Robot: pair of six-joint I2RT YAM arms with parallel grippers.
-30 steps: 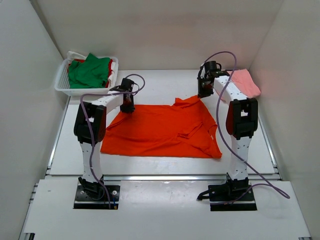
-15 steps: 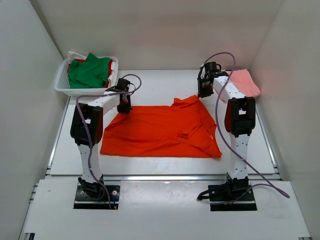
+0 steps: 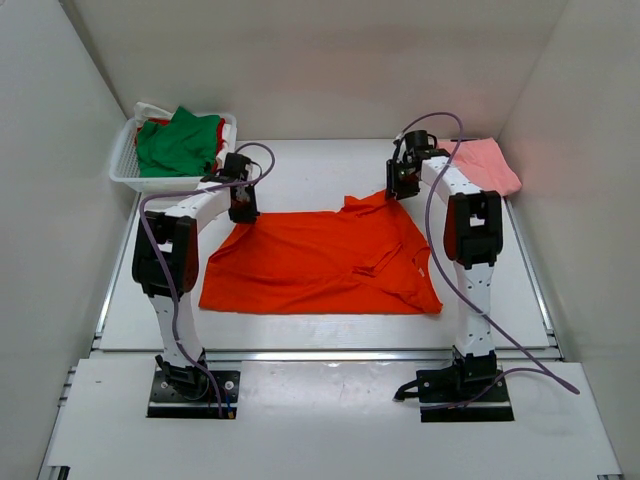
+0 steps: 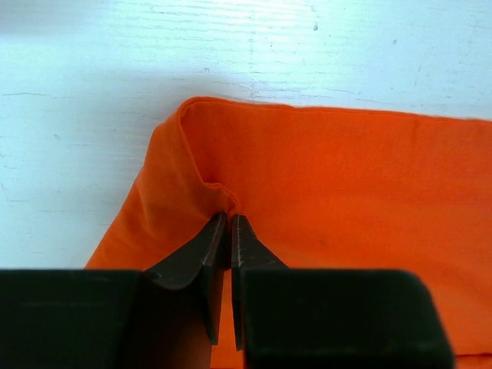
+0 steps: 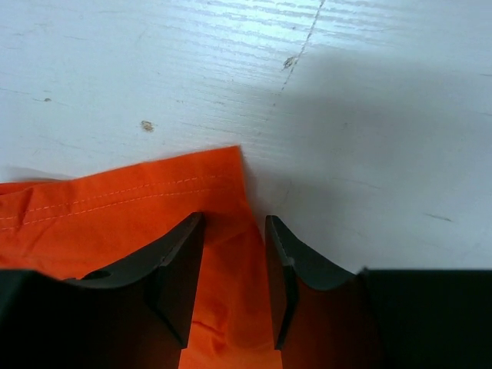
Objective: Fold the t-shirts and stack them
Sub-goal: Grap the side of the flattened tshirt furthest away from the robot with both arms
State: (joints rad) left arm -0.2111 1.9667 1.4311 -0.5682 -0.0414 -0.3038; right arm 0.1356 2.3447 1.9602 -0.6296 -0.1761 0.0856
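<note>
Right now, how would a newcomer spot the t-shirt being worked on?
On the white table, look to the middle: the orange-red t-shirt lies spread out there. It alone is laid open; the pink shirt lies compact at the far right corner and the green shirt is heaped in the basket at far left.

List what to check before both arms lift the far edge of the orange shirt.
1. Pinch by left gripper on the orange-red t-shirt: ok, jaws nearly closed on a pucker of cloth.
2. Pinch by right gripper: not ok, jaws open, the shirt's corner lies between them.
3. Shirt lying flat: not ok, rumpled near the right arm.
4. Position of pale pink t-shirt: ok, apart at the far right.
5. Number of layers caught on the left: cannot tell.
</note>
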